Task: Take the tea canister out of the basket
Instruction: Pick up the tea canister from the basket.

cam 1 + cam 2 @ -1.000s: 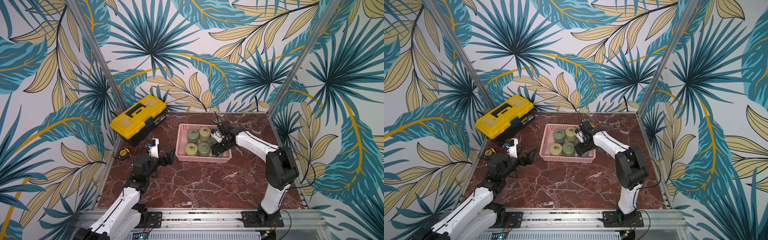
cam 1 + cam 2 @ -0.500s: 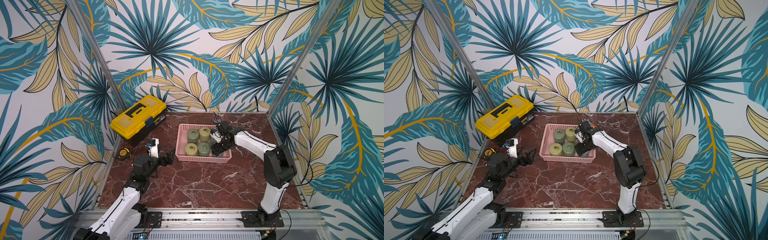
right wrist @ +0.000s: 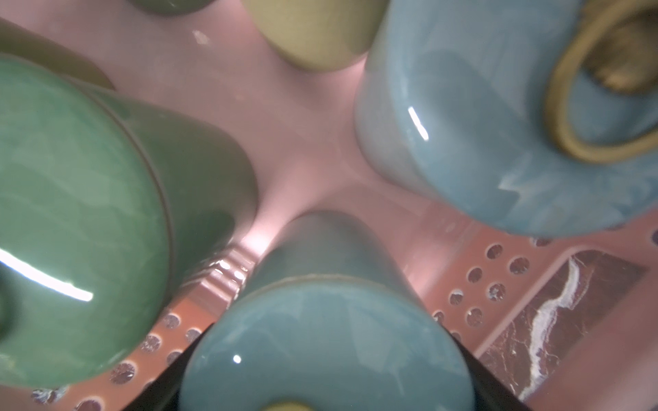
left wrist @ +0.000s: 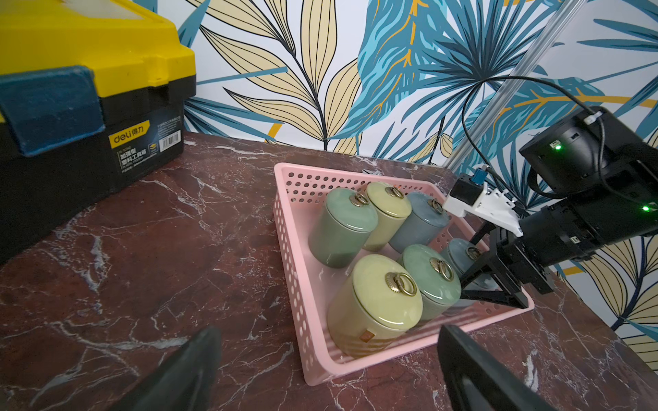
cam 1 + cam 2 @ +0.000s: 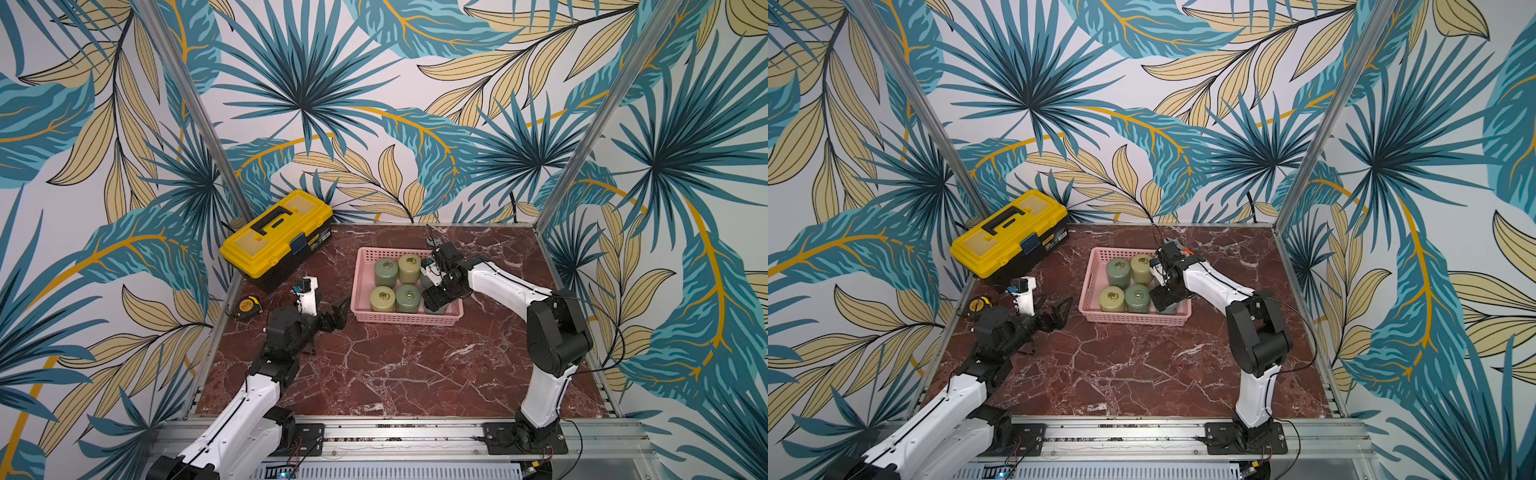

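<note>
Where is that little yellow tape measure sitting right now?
In a top view the tape measure lies on the marble table at its left edge, just in front of the yellow toolbox and beside the left arm.

Table (image 5: 395,374): basket (image 5: 405,319) just past centre toward 12 o'clock | toolbox (image 5: 276,232) at 10 o'clock, back corner | tape measure (image 5: 248,306) at 9 o'clock edge, in front of toolbox | in basket: tea canister (image 3: 320,341) in its 4 o'clock corner, between the jaws of right claw (image 5: 435,300); five other canisters (image 5: 382,298) fill the rest | left claw (image 5: 336,313) at basket's 8 o'clock, apart from it
</note>
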Controlling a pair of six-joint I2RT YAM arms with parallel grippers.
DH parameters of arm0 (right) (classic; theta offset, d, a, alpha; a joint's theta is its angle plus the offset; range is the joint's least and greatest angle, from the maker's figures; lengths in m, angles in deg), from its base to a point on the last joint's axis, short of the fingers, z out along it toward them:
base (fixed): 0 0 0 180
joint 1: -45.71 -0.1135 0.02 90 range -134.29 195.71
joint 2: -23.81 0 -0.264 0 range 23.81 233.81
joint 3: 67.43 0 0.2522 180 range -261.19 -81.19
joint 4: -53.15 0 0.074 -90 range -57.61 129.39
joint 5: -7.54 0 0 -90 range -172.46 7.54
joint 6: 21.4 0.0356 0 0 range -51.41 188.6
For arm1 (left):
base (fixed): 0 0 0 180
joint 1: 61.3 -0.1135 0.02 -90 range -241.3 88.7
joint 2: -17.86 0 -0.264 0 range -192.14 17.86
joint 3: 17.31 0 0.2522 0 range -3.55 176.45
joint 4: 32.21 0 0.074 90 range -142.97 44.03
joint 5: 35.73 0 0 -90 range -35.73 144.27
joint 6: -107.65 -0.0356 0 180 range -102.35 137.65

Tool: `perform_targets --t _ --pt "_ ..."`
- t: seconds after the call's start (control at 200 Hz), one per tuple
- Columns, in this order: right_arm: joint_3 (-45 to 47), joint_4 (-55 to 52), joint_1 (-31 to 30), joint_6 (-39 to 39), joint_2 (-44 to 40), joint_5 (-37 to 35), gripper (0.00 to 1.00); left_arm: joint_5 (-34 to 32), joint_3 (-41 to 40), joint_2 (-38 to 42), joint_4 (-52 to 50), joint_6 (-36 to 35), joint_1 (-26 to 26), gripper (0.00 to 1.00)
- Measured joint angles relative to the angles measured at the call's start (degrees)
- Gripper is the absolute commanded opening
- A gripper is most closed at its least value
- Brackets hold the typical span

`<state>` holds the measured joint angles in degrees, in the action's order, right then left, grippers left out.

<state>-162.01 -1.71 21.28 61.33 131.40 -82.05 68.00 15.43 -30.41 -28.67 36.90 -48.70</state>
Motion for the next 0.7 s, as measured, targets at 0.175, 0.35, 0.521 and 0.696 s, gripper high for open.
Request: perform_targets --t 0.175,0.35,0.521,0.696 --pt "-0.98 -2.67 0.00 1.25 0.00 -0.33 0.58 -0.04 0.00 0.00 0.02 0.02 0.02 1.00" --pt "-1.86 -4.87 0.00 2.49 -1.31 -1.01 0.57 -0.04 0.00 0.00 0.02 0.04 0.02 1.00" --pt "-4.02 -6.82 0.00 3.72 -3.23 -1.46 0.55 -0.04 0.00 0.00 0.02 0.07 0.02 1.00" --pt "-5.40 -7.78 0.00 4.48 -4.90 -1.68 0.55 -0.04 0.00 0.00 0.00 0.09 0.00 1.00"
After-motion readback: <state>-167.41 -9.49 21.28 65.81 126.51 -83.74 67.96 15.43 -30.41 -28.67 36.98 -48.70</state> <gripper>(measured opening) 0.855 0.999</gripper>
